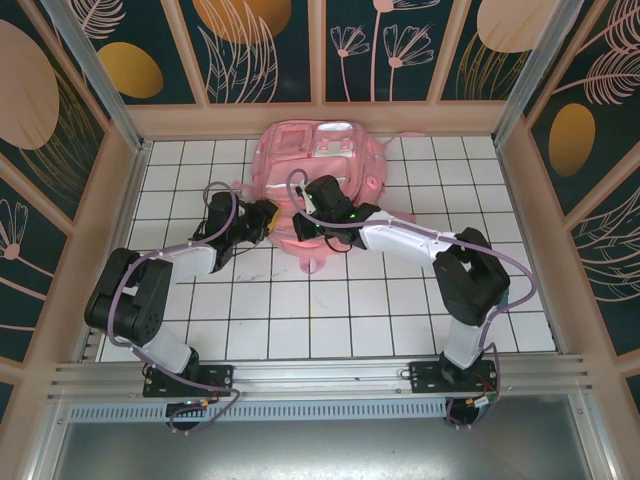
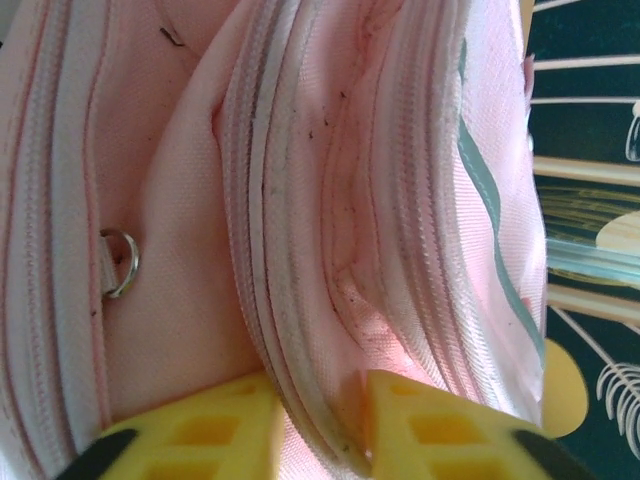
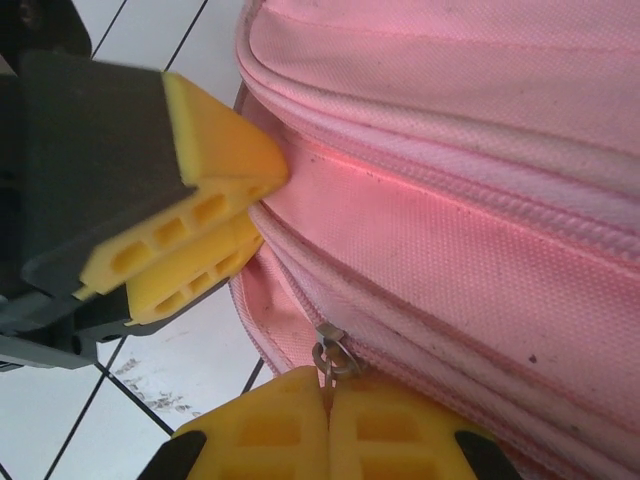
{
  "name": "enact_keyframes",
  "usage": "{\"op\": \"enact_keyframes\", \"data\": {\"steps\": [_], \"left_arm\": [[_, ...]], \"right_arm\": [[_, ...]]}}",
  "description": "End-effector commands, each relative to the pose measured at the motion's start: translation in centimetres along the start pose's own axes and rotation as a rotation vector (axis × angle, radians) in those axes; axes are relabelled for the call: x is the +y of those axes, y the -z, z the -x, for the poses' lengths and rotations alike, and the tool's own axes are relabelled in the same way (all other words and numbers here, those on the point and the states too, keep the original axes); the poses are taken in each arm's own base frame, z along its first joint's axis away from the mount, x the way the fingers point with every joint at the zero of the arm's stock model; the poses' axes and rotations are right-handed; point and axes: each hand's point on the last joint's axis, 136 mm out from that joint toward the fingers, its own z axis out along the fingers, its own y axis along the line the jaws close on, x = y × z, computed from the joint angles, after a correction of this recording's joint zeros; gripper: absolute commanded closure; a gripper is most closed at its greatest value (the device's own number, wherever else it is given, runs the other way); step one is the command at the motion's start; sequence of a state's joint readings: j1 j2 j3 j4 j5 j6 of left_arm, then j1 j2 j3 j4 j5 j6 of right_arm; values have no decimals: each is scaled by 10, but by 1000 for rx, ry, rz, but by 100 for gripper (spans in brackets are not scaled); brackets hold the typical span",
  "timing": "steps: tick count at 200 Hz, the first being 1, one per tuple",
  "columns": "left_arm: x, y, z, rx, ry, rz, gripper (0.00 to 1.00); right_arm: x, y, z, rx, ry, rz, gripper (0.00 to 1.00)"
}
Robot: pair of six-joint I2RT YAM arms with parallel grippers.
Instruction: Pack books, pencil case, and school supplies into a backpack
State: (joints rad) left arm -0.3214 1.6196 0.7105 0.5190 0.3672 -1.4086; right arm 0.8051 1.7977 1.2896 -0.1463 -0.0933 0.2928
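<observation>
Backpack (image 1: 320,160) lay at far centre of worktop (image 1: 300,310). Left pincer (image 2: 318,405) was closing on its edge. Right pincer (image 3: 328,405) was clamped on zipper pull (image 3: 330,352). Judged: opening stage, packing not yet begun.

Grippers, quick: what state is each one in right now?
Left gripper: closing on a zipper-edged fold of the backpack.
Right gripper: shut, pinching the zipper pull.
</observation>
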Motion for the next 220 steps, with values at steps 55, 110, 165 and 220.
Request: {"op": "enact_keyframes", "data": {"steps": [55,110,165,220], "left_arm": [[-4,4,15,-78,-95,26,100],[4,16,17,-119,-132,61,100],[15,29,16,-124,-173,118,100],[38,44,13,-105,-209,186,100]], "right_arm": [[-72,62,-1,-59,27,-376,100],[-158,102,-6,-88,-86,-556,100],[-193,94,47,-153,37,-544,100],[-230,79,82,-121,232,-513,100]]}}
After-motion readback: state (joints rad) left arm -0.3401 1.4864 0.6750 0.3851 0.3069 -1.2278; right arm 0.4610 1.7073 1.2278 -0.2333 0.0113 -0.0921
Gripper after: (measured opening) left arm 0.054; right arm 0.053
